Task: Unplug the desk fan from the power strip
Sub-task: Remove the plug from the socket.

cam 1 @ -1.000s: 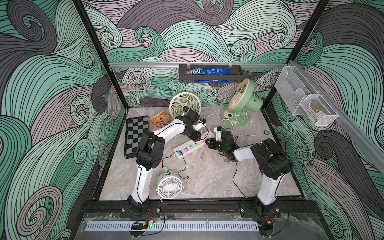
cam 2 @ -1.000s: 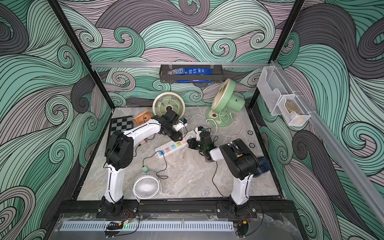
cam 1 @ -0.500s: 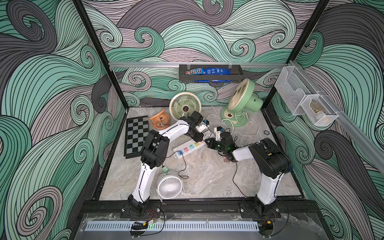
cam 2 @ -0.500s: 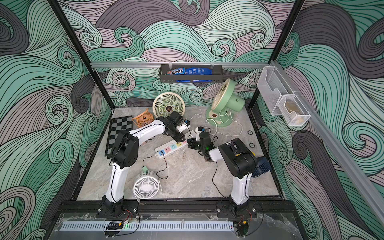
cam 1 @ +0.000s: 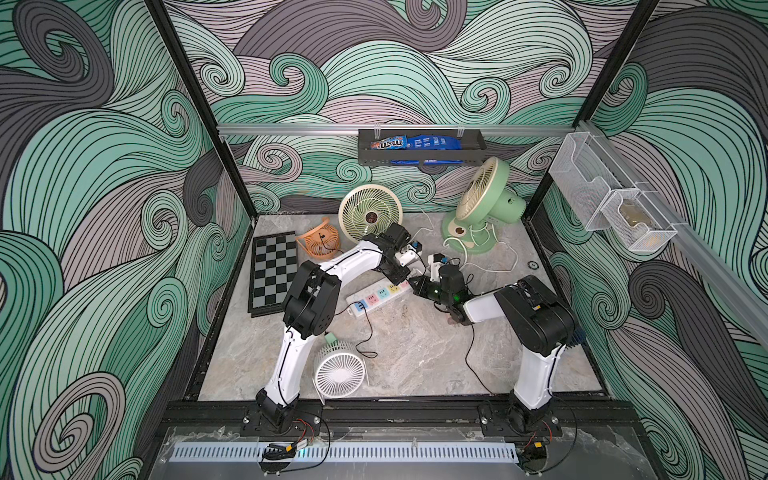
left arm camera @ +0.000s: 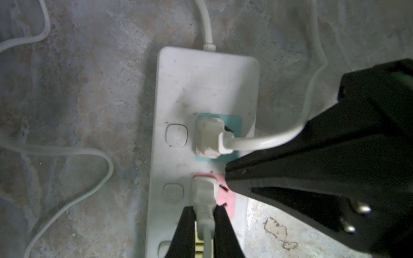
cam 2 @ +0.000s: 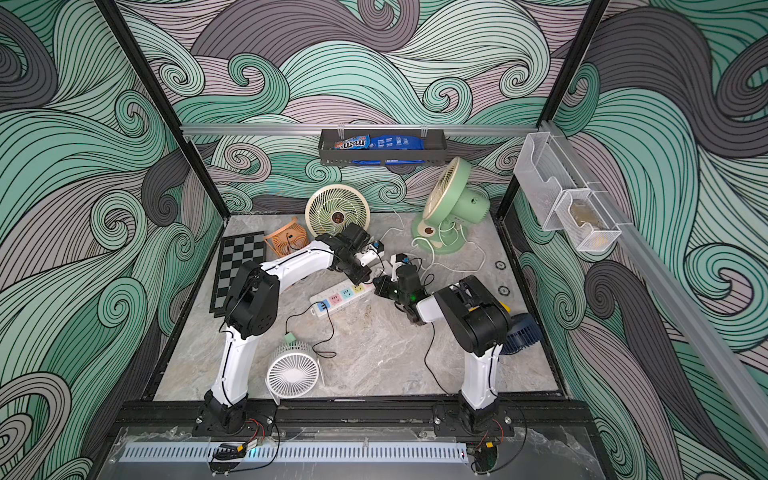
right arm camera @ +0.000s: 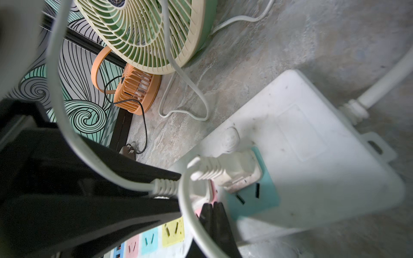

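The power strip point(cam 1: 376, 297) point(cam 2: 343, 295) lies white on the stone table, with pastel sockets. In the left wrist view, white plugs sit in the strip's point(left arm camera: 201, 78) teal socket point(left arm camera: 210, 138) and pink socket point(left arm camera: 204, 192). My left gripper point(left arm camera: 204, 210) point(cam 1: 406, 277) is shut on the pink socket's plug, one finger on each side. My right gripper point(right arm camera: 212, 207) point(left arm camera: 226, 176) point(cam 1: 414, 286) is shut and empty, its tips pressing on the strip beside that plug. A cream desk fan point(cam 1: 370, 212) and a green one point(cam 1: 482, 203) trail white cords. I cannot tell which cord belongs to the held plug.
A chessboard point(cam 1: 274, 272) lies at the left, an orange mini fan point(cam 1: 318, 243) behind it. A white mini fan point(cam 1: 340, 372) stands near the front, its black cable reaching the strip's blue end. A blue fan point(cam 2: 519, 336) sits behind the right arm. Loose white cords point(cam 1: 490, 257) lie at the back.
My left gripper moved slightly right at the strip's far end and closed on the plug in the pink socket. The right gripper stayed pressed on the strip.
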Robot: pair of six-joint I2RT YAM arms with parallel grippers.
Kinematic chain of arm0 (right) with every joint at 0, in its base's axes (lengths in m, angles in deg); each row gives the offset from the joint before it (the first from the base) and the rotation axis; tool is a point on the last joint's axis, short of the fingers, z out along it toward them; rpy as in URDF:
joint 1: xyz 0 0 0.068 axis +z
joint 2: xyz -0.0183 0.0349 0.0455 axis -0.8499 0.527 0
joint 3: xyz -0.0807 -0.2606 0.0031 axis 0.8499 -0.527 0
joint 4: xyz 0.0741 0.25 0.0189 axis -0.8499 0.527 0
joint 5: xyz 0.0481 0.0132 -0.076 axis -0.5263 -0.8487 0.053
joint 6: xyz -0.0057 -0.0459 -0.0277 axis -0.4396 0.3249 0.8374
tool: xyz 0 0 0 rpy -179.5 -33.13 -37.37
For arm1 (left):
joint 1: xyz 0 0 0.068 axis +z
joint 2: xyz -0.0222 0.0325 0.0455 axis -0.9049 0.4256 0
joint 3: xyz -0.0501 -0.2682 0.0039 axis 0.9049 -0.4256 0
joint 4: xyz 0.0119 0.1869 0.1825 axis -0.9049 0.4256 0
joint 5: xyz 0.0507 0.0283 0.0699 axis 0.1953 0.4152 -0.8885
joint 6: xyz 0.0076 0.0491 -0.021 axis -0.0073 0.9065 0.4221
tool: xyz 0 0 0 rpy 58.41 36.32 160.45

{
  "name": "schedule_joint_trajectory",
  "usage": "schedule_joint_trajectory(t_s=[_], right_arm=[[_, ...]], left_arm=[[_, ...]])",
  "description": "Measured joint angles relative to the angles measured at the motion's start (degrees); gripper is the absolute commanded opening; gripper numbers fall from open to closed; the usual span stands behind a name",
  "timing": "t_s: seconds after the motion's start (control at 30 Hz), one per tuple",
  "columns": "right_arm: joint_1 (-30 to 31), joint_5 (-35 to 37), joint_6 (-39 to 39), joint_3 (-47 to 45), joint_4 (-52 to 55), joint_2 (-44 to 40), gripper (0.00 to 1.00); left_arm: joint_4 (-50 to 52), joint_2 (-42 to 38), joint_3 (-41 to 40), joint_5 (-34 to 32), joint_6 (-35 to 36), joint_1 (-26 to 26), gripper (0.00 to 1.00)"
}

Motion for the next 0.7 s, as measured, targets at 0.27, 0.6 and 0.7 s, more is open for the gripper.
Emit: schedule_joint_trajectory(t_s=[0.27,0.6,0.7], right_arm=[[0.24,0.5,-1.86,0.63,-1.16,1.05,0.0],[0.24,0.63,-3.06,0.63,-2.08,1.57,0.01],[0.24,0.63,-3.23,0.63,-2.36,1.68,0.0]], left_arm=[[-1.95,-1.33,-2.05,-5.57,1.03,-1.84,0.0],[-4.37,-2.54,-4.44,-7.96,2.51,-2.64,0.0],[-4.66,-2.71,-4.63,-9.6,2.82,-3.02,0.0]])
